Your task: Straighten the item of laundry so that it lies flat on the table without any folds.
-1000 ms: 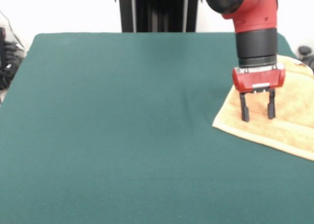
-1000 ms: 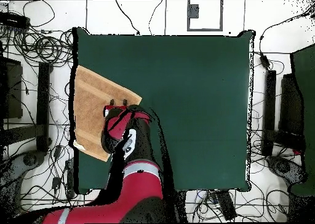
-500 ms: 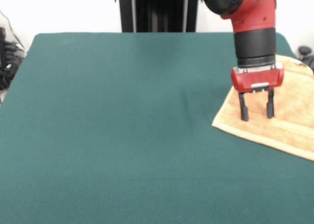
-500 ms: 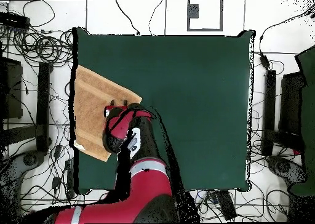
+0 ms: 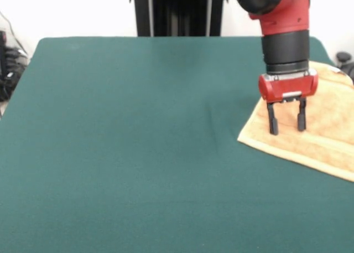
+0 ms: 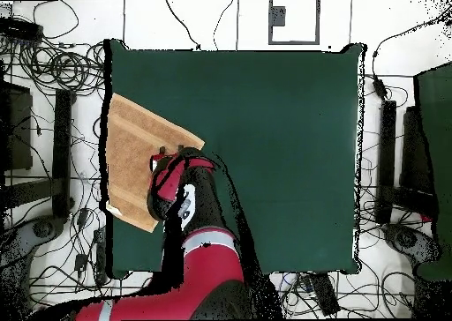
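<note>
Parted and holding nothing, my jaws pointed down at a slant over the towel (image 5: 310, 128), the gripper (image 5: 285, 128) poised above the cloth near its pointed corner toward the table's middle. I could not tell from either view whether the tips touched the terry or hung just clear of it. The towel lay spread at one side edge of the table (image 5: 121, 142), turned at an angle, and its outer part ran past the front view's edge. In the overhead view it reached the table's side. I judged the main risk to be dragging: closing on the fluffy pile near that corner and pulling could bunch the cloth into a fresh fold, or slide the whole piece over the table's edge.
</note>
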Controlling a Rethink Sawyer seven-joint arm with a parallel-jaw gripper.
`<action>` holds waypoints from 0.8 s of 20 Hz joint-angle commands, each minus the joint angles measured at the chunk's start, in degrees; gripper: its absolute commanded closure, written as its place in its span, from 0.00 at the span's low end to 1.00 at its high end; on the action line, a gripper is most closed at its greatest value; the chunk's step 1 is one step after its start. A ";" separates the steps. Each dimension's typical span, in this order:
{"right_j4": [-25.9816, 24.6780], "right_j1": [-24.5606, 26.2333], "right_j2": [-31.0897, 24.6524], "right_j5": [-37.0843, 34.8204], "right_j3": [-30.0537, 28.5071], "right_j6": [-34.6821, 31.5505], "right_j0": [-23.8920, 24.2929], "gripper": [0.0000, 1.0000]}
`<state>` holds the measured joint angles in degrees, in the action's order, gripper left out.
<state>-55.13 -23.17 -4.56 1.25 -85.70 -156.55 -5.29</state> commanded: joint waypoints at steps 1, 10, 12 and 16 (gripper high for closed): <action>-6.86 5.26 -2.47 -14.50 -7.33 17.11 -1.63 0.00; -6.32 12.01 7.45 -1.49 -3.14 -0.21 -10.00 0.00; -5.15 13.05 9.22 0.95 -2.92 -1.12 -10.97 0.00; -4.15 13.35 9.90 1.86 -3.19 -0.62 -11.00 0.00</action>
<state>-58.78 -20.85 4.31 3.88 -83.31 -156.56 -14.44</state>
